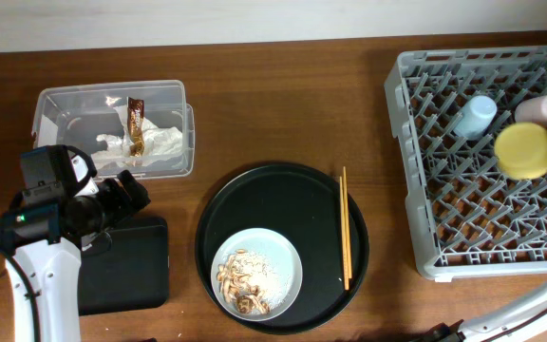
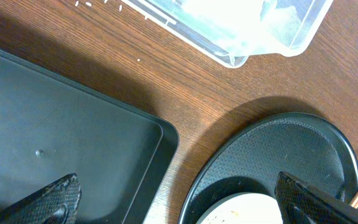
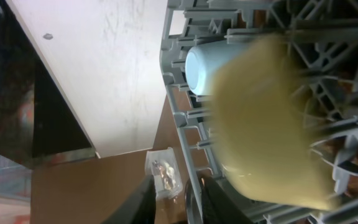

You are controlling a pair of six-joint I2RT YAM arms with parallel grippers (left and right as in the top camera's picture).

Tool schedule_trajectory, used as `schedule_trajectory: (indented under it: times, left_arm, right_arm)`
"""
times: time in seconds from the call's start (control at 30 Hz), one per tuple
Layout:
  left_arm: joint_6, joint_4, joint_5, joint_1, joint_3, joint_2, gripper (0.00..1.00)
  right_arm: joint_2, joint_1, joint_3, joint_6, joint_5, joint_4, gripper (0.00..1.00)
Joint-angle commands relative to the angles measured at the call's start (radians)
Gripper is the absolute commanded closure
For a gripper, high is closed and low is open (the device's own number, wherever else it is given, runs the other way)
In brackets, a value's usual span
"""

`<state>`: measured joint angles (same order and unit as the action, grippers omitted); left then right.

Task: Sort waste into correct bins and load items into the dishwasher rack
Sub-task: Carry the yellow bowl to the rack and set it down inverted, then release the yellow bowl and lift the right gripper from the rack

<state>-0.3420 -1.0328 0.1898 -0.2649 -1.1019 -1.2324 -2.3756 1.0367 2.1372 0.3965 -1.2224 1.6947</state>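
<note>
Table (image 1: 283, 104) dark brown wood | pale strip (image 1: 160, 19) beyond | left gripper (image 2: 176, 190) spread | right gripper (image 3: 178, 202) slightly open

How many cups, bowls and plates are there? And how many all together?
Cups: 2, the light-blue cup and the pink cup, both in the rack
Bowls: 1, the yellow bowl, also in the rack
Plates: 1, the pale plate with food scraps, on the round black tray
Total: 4

light even | overhead sharp | right wrist: yellow bowl (image 3: 266, 124) blurred | left wrist: clear tub (image 2: 241, 25) overexposed
</note>
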Motion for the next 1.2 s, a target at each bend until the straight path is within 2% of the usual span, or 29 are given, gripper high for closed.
schedule_trajectory:
  times: [0.0, 0.3, 0.4, 0.43, 0.5, 0.53, 0.6, 0.7, 0.77, 0.87, 0.93, 1.17]
  left_arm:
    - [-0.013, -0.001, -0.004, -0.005, -0.013, 0.011, 0.01]
    - [-0.013, -0.001, -0.004, -0.005, -0.013, 0.011, 0.01]
    - [-0.013, -0.001, -0.004, -0.005, -0.013, 0.011, 0.01]
    - [-0.013, -0.001, -0.004, -0.005, -0.013, 0.011, 0.01]
    - [-0.013, -0.001, -0.004, -0.005, -0.013, 0.011, 0.01]
    - [-0.013, -0.001, -0.004, -0.005, -0.013, 0.011, 0.01]
    - [-0.013, -0.001, -0.004, -0.005, -0.013, 0.011, 0.01]
    - [-0.013, -0.001, -0.004, -0.005, -0.013, 0.011, 0.01]
    - [-0.013, -0.001, -0.004, -0.005, -0.013, 0.011, 0.01]
    - [-0.013, -0.001, -0.004, -0.005, -0.013, 0.011, 0.01]
    - [-0.013, -0.001, -0.004, -0.005, -0.013, 0.011, 0.01]
    - [-0.013, -0.001, -0.004, -0.005, -0.013, 0.011, 0.01]
  right_arm:
    - [0.103, 0.025, 0.006, -0.019, 0.007, 0.005, 0.7]
    - [0.328, 0.034, 0.006, -0.039, 0.01, 0.005, 0.69]
    - [0.38, 0.015, 0.006, -0.042, 0.082, -0.032, 0.69]
    - [0.382, 0.002, 0.006, -0.063, 0.128, -0.056, 0.7]
    - [0.371, -0.047, 0.006, -0.225, 0.35, -0.144, 0.94]
    - [0.362, -0.073, 0.006, -0.298, 0.451, -0.175, 0.96]
    - [0.342, -0.135, 0.006, -0.37, 0.579, -0.218, 0.96]
    - [0.306, -0.251, 0.006, -0.388, 0.639, -0.264, 0.96]
    - [0.289, -0.315, 0.006, -0.463, 0.784, -0.292, 0.96]
    - [0.261, -0.404, 0.006, -0.605, 1.126, -0.316, 0.96]
    - [0.245, -0.429, 0.006, -0.64, 1.232, -0.314, 0.96]
    - [0.181, -0.44, 0.006, -0.668, 1.276, -0.316, 0.96]
